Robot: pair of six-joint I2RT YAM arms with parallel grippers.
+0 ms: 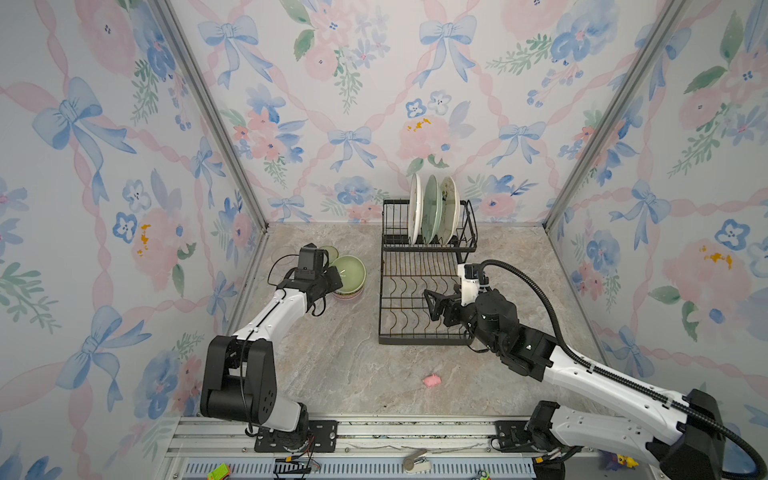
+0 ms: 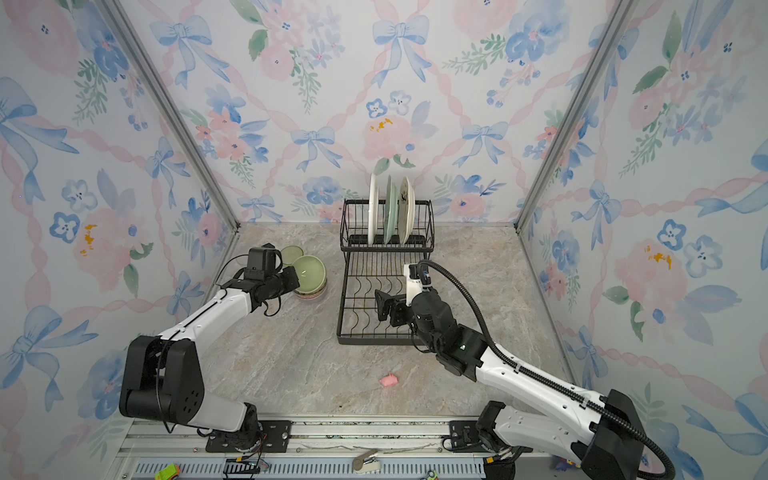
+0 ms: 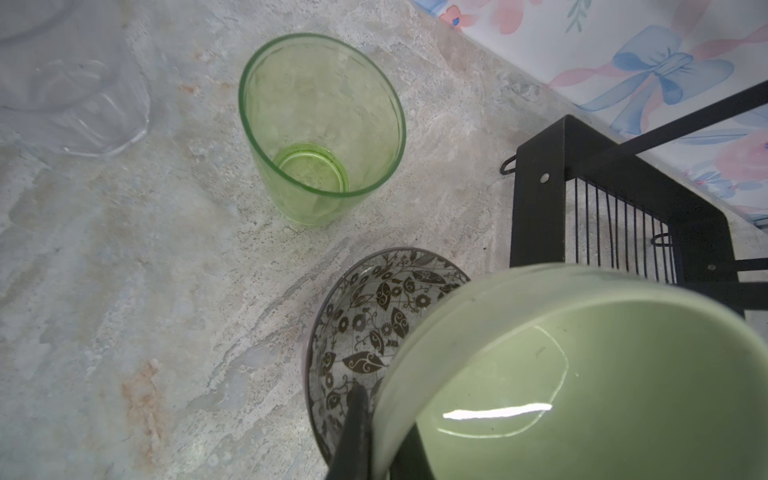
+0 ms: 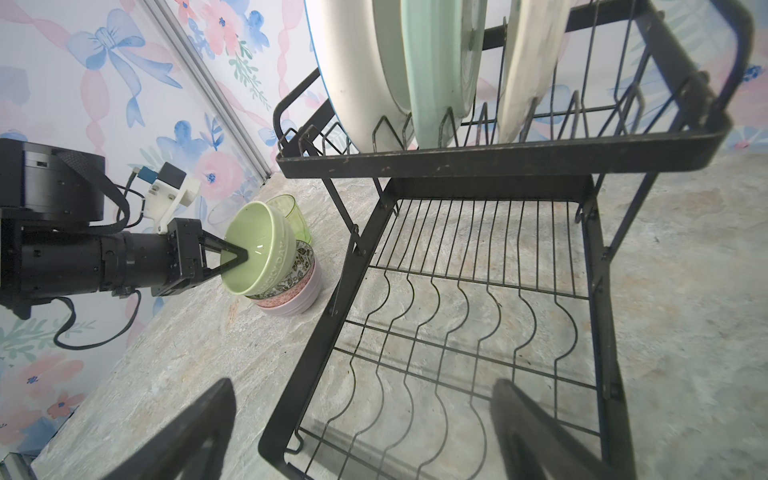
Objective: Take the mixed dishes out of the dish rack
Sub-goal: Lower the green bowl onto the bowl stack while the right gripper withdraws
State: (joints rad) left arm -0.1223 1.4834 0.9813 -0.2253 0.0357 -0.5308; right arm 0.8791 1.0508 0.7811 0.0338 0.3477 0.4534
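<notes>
Wire, black and thin, makes up the dish rack point(image 1: 415, 340) point(image 2: 374, 341) point(image 4: 498, 160): a raised basket-like upper tier with a flat band for a rim, and a longer lower tier of straight rods crossed by wavy dividers. It stands on a matt surface point(image 1: 332, 365) with a marbled stone look in grey and beige.

Three round, glossy plates stand on edge in the rack's upper tier, close together: a white plate point(image 1: 414, 212) point(image 4: 357, 62), a pale green plate point(image 1: 432, 212) point(image 4: 436, 62) and a cream plate point(image 1: 449, 212) point(image 4: 528, 62) with dark drawings.

The rack's lower tier holds no dishes. The right gripper point(image 1: 432, 303) point(image 4: 363, 384) hangs over it with its dark jaws spread wide and nothing between them.

Beside the rack, on the side of the left arm, the bowls sit in a stack. The left gripper point(image 4: 244, 254) is clamped on the rim of the pale green bowl point(image 1: 351, 270) point(image 3: 582, 374) point(image 4: 253, 245), a smooth glazed bowl with raised lettering on its outer wall. It is tilted, its lower side dipping into the patterned bowl point(image 3: 365, 328) point(image 4: 297, 266), whose inside shows dark leaves and flowers. That bowl nests in a reddish patterned bowl, and that one in the lavender bowl point(image 4: 299, 301), which rests on the surface.

Just beyond the stack from the rack stands the green tumbler point(image 3: 320, 129) point(image 4: 291, 216), upright, translucent and tapering to a narrow base. The clear glass point(image 3: 83, 104) is near it, farther from the rack.

A small pink lump point(image 1: 431, 380) lies on the surface in front of the rack, apart from it.
</notes>
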